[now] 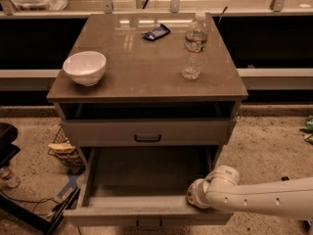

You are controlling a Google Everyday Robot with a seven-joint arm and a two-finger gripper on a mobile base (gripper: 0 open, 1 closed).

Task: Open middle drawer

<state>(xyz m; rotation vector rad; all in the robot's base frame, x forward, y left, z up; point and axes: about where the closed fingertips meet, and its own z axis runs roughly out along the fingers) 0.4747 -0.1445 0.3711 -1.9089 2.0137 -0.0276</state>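
Note:
The middle drawer (pixel 146 204) is pulled well out below a closed drawer (pixel 146 131). Its pale interior is empty and its small black bar handle (pixel 149 224) shows at the bottom edge. My gripper (pixel 196 196) is at the right end of the open drawer's front rim. The white arm (pixel 264 199) reaches in from the right. The gripper tip is hidden behind the wrist.
On the cabinet top (pixel 146 72) stand a white bowl (pixel 84 67), a water bottle (pixel 194 45) and a dark blue packet (pixel 155 32). A wire basket (pixel 63 151) and dark equipment (pixel 10 146) are on the floor at the left.

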